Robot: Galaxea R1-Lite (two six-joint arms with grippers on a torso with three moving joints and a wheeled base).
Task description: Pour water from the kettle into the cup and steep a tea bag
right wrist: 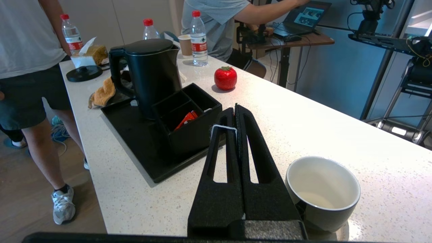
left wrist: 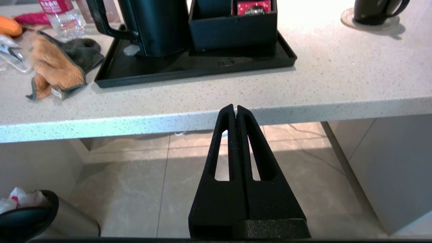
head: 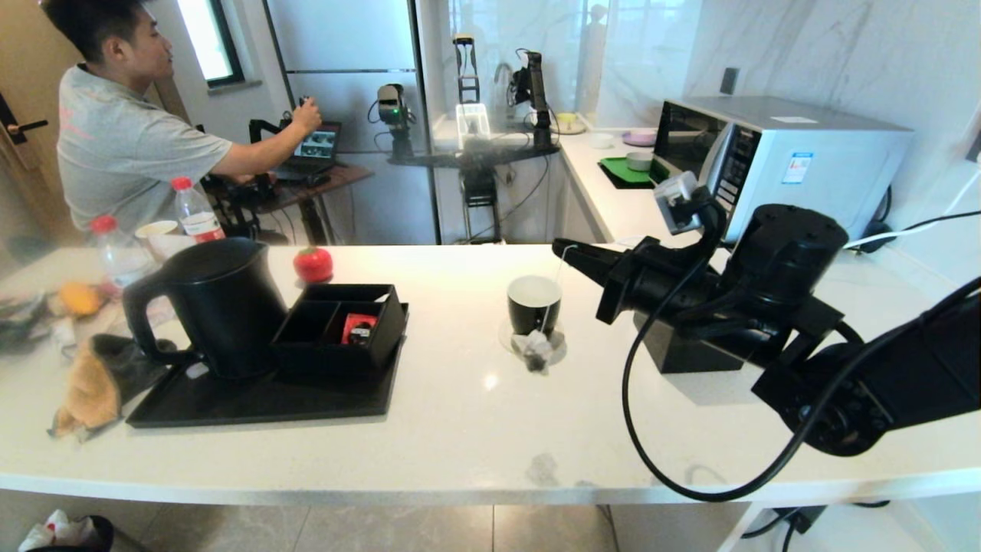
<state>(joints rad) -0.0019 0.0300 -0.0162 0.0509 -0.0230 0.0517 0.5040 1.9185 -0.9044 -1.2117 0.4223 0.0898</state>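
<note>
The black kettle [head: 222,307] stands on the black tray [head: 253,399] at the left, lid on. The small black cup [head: 534,303] with a white inside sits on a clear coaster mid-counter. My right gripper [head: 565,249] hovers just right of and above the cup, shut on the tea bag's thin white string [right wrist: 222,127], which loops over one finger. The greyish tea bag [head: 538,351] dangles on that string outside the cup, at its near side low by the coaster; whether it touches the coaster I cannot tell. My left gripper [left wrist: 235,108] is shut and empty, below the counter's front edge.
A black divided box [head: 345,326] with a red packet [head: 358,327] sits on the tray beside the kettle. A red tomato-shaped object [head: 313,264], a brown cloth [head: 96,383], bottles [head: 195,211] and a microwave [head: 774,161] ring the counter. A person sits at the back left.
</note>
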